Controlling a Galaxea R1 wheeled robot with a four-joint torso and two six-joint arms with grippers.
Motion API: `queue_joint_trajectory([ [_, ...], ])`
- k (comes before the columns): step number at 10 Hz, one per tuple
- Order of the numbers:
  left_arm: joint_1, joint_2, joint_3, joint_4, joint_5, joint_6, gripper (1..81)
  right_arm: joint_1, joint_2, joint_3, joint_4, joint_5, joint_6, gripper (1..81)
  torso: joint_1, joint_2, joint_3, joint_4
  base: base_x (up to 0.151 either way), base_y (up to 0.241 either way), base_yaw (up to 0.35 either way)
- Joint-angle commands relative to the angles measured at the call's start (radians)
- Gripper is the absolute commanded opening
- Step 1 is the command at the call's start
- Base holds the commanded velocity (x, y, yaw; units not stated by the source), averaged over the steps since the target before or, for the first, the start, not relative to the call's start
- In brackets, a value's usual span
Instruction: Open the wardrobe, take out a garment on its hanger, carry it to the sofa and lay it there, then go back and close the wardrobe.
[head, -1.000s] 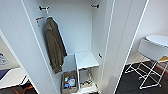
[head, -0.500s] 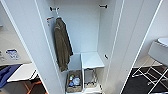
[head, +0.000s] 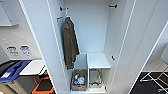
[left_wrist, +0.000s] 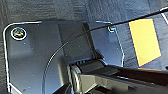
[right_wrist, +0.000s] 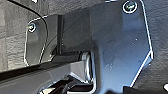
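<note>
The wardrobe (head: 120, 37) is seen from the head view with both doors swung wide, and inside it an olive-brown coat (head: 70, 43) hangs at the left above a low white shelf (head: 98, 60) and a floor basket (head: 78, 80); no maroon jacket can be seen on the rail. The closing step is judged not to have begun yet, which calls for each door to be reached and pushed shut. Whether the grippers are spread or pressed together cannot be told.
</note>
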Motion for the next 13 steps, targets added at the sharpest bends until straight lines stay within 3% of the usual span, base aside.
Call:
queue_joint_trajectory([
  [1, -0.049, -0.007, 0.014, 0.01, 0.045, 0.003, 81.1, 0.024, 0.011, 0.006, 0.0, -0.074, -0.005, 81.1, 0.001, 0.0, 0.0, 0.0, 0.0, 0.0, 0.123],
  [9, -0.047, -0.002, 0.01, -0.002, 0.045, -0.001, 81.1, 0.027, 0.012, 0.004, 0.006, -0.074, -0.005, 81.1, 0.001, 0.0, 0.0, 0.0, 0.0, 0.0, 0.026],
  [13, 0.017, 0.065, -0.16, -0.005, 0.033, -0.006, 81.1, 0.04, 0.016, 0.0, 0.006, -0.074, -0.002, 81.1, 0.001, 0.0, 0.0, 0.0, 0.0, 0.0, 0.0],
])
